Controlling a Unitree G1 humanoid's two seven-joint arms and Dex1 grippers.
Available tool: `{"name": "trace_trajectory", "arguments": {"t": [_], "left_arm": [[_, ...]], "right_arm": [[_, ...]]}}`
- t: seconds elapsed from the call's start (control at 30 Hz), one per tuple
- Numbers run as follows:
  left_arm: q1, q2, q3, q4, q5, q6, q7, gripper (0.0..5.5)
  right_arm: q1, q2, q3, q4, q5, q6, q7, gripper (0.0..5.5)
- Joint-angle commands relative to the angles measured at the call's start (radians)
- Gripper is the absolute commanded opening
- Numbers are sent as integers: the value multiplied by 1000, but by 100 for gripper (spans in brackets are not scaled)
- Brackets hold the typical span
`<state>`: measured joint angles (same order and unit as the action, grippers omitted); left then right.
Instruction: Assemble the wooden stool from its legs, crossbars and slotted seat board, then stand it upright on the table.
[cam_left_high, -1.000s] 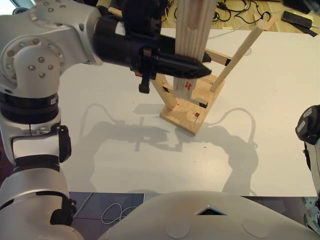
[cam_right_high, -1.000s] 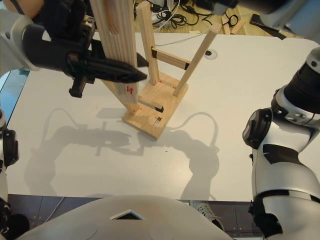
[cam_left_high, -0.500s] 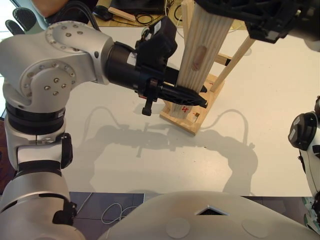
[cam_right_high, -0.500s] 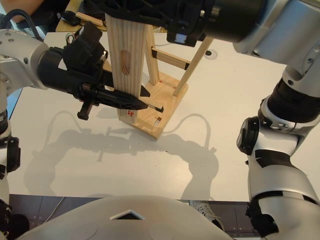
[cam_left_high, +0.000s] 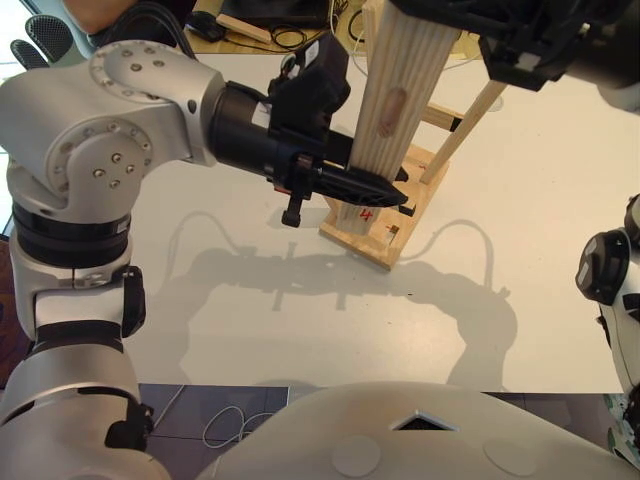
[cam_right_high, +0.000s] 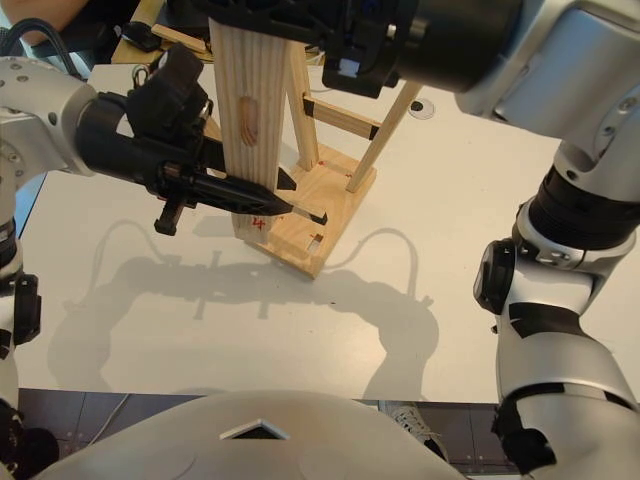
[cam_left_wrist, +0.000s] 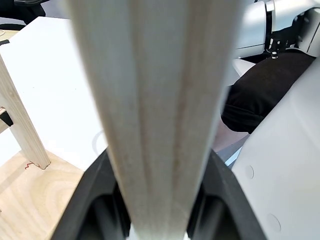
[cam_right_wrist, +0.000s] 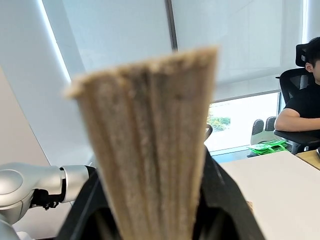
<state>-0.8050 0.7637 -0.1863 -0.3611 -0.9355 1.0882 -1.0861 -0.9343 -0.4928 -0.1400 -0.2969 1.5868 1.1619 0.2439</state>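
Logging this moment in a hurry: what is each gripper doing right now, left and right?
Left gripper: shut on the wooden leg, low on its length.
Right gripper: shut on the same leg's top end.

Upright leg (cam_left_high: 395, 110) runs off the top of the frame, its upper part covered by the right claw (cam_right_high: 258, 12), itself cropped there. Left claw (cam_left_high: 380, 190) masks where the leg's foot meets the seat board (cam_left_high: 370, 243); its red mark (cam_left_high: 367, 213) reads as a 4.
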Motion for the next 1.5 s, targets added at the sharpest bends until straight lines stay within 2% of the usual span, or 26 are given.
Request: {"name": "trace_trajectory", "arguments": {"t": [0.03, 0.13, 0.17, 0.33, 0.43, 0.7, 0.93, 1.1, 1.33, 1.5], "left_arm": [[-18, -9, 0, 5, 23, -19, -16, 101], [-29, -26, 4, 18, 51, -53, -16, 101], [-36, -34, 9, 28, 59, -62, -12, 137], [-64, -64, 40, 73, 81, -96, 4, 211], [-46, -51, 106, 85, 87, -93, 60, 258], [110, -60, 404, 124, 27, -62, 293, 370], [117, -89, 476, 204, 19, -84, 388, 503], [160, -155, 450, 90, -52, -78, 399, 509], [176, -294, 374, -60, -180, -41, 548, 509], [159, -290, 371, -57, -197, -46, 603, 509]], "right_arm": [[10, -2, -2, 7, 25, -40, -22, 102], [1, 1, -4, 16, 17, -54, -20, 102], [-2, 0, -2, 19, 11, -57, -16, 102], [-4, -22, -9, 30, -9, -74, -2, 99], [13, -42, -24, 18, -2, -85, 1, 99], [74, -124, -84, 11, -41, -134, 12, 99], [84, -130, -91, 44, -76, -190, 4, 99], [77, -104, -100, 80, -109, -238, -23, 99], [56, -29, -80, 93, -169, -273, -53, 99], [39, 12, -82, 103, -215, -294, -62, 99]]}}
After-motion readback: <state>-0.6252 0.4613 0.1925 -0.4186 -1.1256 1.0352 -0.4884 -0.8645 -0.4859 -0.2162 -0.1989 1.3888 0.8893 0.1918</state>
